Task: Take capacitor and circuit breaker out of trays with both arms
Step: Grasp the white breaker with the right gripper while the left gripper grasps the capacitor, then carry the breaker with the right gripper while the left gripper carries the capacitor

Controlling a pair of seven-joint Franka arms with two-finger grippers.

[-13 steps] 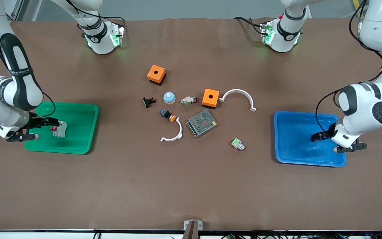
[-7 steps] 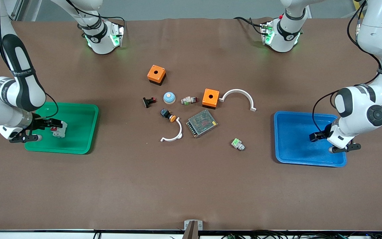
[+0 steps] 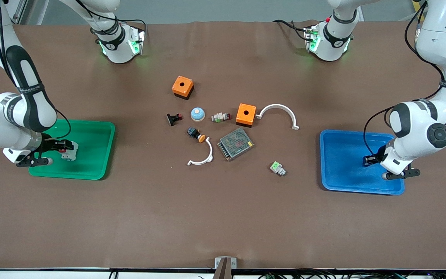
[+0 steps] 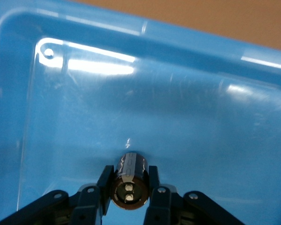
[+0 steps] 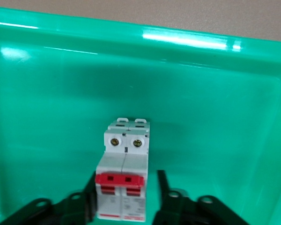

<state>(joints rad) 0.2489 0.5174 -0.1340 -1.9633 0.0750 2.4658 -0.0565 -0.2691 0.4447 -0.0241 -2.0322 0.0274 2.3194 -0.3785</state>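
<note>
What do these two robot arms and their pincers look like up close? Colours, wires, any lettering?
Both arms have glossy white rounded shells with black joint bands; the right arm's black band carries small pale lettering, too small to read. Thin black cables loop along each forearm. The bases at the table's edge glow green. The left gripper and right gripper are black, each with two slim flat fingers, screw heads showing at their roots.

The front camera sits high and faces both robots, taking in the whole bench (image 3: 223, 217). The left wrist camera looks closely down into the blue tray (image 4: 18, 140), the right wrist camera closely into the green tray (image 5: 37, 117). Both trays (image 3: 339, 182) (image 3: 95, 162) also show in the front view.
</note>
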